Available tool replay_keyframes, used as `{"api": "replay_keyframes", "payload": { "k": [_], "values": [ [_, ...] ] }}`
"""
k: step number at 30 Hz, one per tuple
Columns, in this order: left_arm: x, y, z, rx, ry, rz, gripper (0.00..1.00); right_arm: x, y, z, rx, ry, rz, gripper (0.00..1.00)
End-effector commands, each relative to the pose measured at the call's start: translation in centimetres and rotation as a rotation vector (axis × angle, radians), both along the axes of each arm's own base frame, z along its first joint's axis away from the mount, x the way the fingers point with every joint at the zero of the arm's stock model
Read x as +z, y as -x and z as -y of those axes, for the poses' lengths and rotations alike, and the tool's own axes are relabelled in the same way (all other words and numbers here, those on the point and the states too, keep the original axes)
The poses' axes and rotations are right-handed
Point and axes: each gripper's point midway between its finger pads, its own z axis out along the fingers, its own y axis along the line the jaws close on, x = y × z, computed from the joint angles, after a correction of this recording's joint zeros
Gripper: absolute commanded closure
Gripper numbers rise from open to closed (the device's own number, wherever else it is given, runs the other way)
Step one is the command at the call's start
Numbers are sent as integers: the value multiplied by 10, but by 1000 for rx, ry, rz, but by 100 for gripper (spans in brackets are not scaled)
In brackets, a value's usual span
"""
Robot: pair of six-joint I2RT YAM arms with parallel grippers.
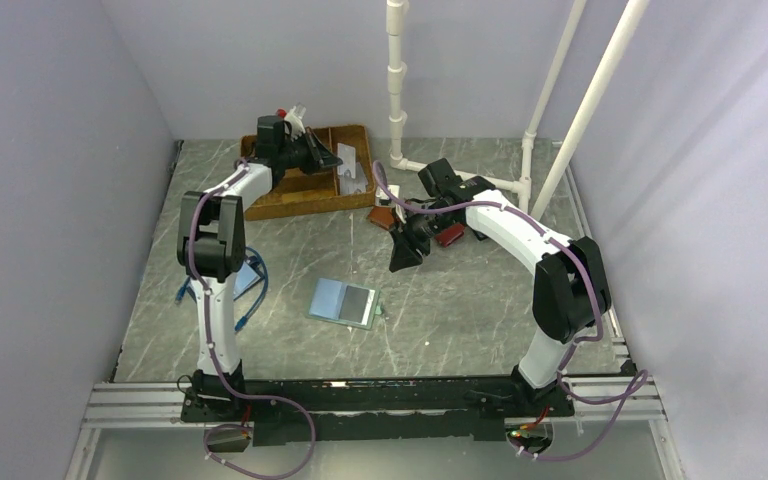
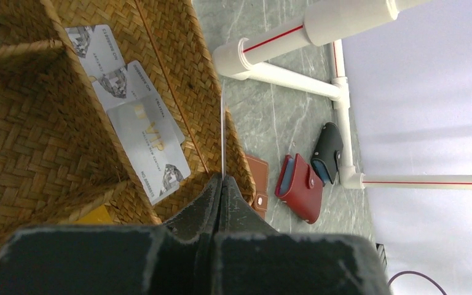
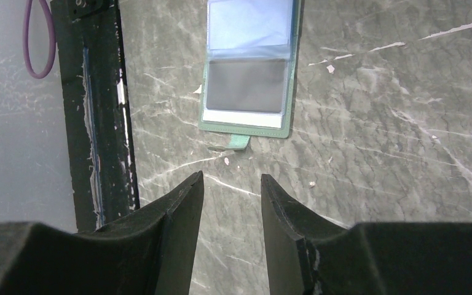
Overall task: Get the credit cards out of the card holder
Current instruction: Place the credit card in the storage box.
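One card holder lies open flat on the table between the arms. The top view gives me only a blue-grey rectangle; the right wrist view shows its grey pocket panel and green tab. Three credit cards lie overlapped in a woven tray compartment, seen best in the left wrist view. Left gripper is clenched on a thin card, edge-on, above the tray wall. Right gripper is released with nothing between its jaws, hovering near the holder's tab. Red wallet lies on the table near the tray.
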Motion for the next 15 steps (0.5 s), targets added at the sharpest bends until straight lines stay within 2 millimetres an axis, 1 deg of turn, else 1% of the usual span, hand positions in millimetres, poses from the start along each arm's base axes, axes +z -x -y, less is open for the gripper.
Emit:
{"api": "replay_keyframes", "payload": {
  "k": [1,8,15],
  "values": [
    [8,-10,-2,1,-13,24,100,5,-4,-1,12,-21,40,58],
    [-1,-17,-8,14,-48,-2,100,5,-4,-1,14,-23,37,58],
    [-8,-26,-8,15,-70,-23,100,5,-4,-1,13,-22,38,58]
  ]
}}
